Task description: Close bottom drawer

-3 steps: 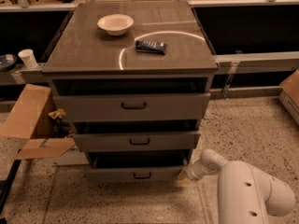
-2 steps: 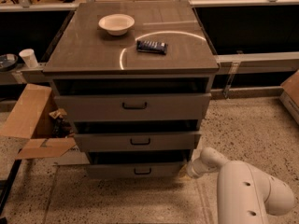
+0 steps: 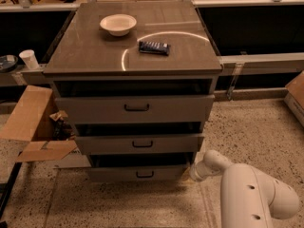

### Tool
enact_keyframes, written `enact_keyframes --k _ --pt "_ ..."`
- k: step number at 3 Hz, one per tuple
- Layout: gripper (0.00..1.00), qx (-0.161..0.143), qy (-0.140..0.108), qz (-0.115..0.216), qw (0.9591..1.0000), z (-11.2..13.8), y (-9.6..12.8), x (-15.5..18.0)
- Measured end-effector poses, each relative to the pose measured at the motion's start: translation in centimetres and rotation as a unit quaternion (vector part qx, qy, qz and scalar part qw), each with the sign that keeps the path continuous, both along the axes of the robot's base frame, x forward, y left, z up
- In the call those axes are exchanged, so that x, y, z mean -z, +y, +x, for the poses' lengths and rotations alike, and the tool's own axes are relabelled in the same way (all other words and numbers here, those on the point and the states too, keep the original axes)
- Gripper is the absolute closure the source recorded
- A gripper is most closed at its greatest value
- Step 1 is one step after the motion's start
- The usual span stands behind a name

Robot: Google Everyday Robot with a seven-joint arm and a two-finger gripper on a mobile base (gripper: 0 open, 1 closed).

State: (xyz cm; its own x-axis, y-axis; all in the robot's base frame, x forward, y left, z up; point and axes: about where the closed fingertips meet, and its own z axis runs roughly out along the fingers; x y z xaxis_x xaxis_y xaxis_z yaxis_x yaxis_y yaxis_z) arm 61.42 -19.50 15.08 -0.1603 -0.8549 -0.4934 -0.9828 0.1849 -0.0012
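Although the end effector (image 3: pixel 196 173), its grip impossible to tell, sits beside the bottom drawer (image 3: pixel 137 174), that drawer looks partly out, so closing is not yet done

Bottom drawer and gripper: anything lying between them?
Nothing, by the camera view: the gripper sits low at the right end of the bottom drawer, with no object between.

Dim warm light, arc glare on cabinet top (image 3: pixel 85 51), jaws shadowed beside the bottom drawer (image 3: pixel 114 175).
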Motion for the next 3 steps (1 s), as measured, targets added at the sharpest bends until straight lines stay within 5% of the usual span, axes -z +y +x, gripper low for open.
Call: enact_keyframes --k 1,2,3 --pt "0.11 0.000 0.000 0.000 1.0000 0.00 0.00 0.00" --pt "0.00 0.000 0.000 0.000 1.0000 0.00 0.00 0.00" --pt "0.00 0.000 0.000 0.000 1.0000 -0.01 0.01 0.01"
